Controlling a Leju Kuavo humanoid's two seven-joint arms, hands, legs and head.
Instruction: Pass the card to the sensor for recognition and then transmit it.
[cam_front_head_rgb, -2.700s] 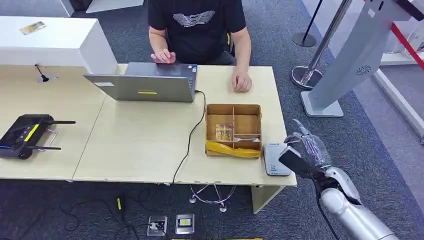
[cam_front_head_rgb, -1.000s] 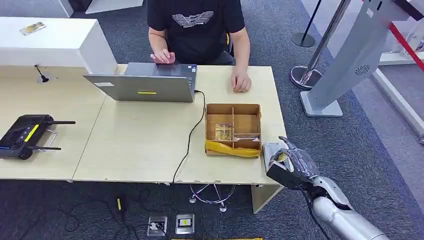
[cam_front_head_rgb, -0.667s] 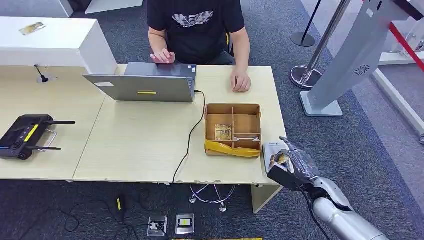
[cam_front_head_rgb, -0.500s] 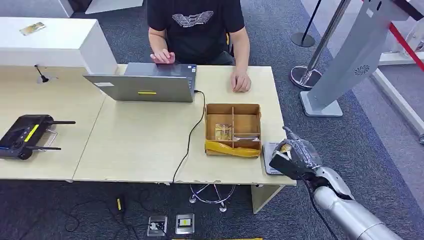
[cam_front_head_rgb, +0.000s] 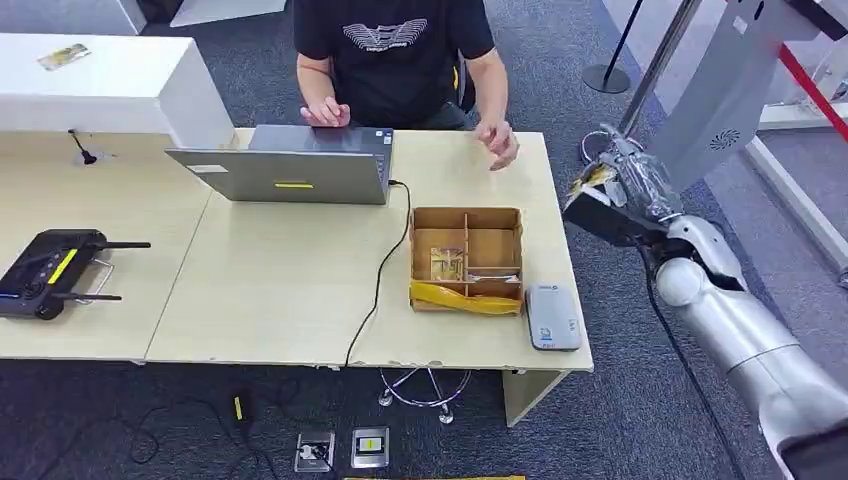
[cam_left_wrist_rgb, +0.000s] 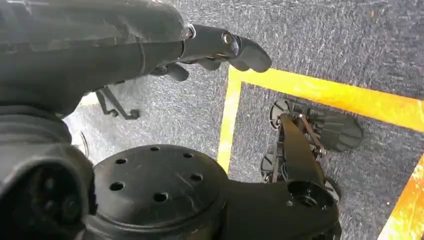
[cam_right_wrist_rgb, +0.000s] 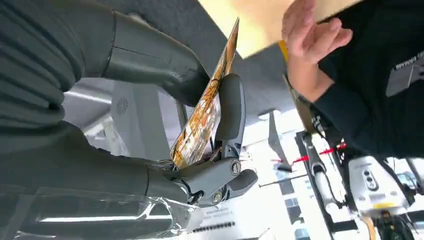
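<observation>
My right hand (cam_front_head_rgb: 622, 190) is raised beside the table's far right corner and pinches a yellow patterned card (cam_front_head_rgb: 592, 180) between thumb and fingers. Up close, the card (cam_right_wrist_rgb: 204, 114) stands edge-on in my right hand (cam_right_wrist_rgb: 150, 150), its free end towards a person's lifted hand (cam_right_wrist_rgb: 311, 35). That person's hand (cam_front_head_rgb: 500, 143) hovers over the table, a short way from the card. The grey sensor (cam_front_head_rgb: 553, 317) lies flat at the table's front right corner, nearer to me than my right hand. My left hand (cam_left_wrist_rgb: 215, 47) hangs over the floor, holding nothing.
A cardboard box (cam_front_head_rgb: 514, 222) with compartments, holding another card and a yellow strip, sits left of the sensor. A laptop (cam_front_head_rgb: 285, 172) with a black cable stands before the seated person. A grey slanted kiosk stand (cam_front_head_rgb: 700, 110) rises close behind my right hand.
My right hand has lifted the card off the sensor and carried it up and a little forward towards the person. The person's hand has risen off the table towards it.
</observation>
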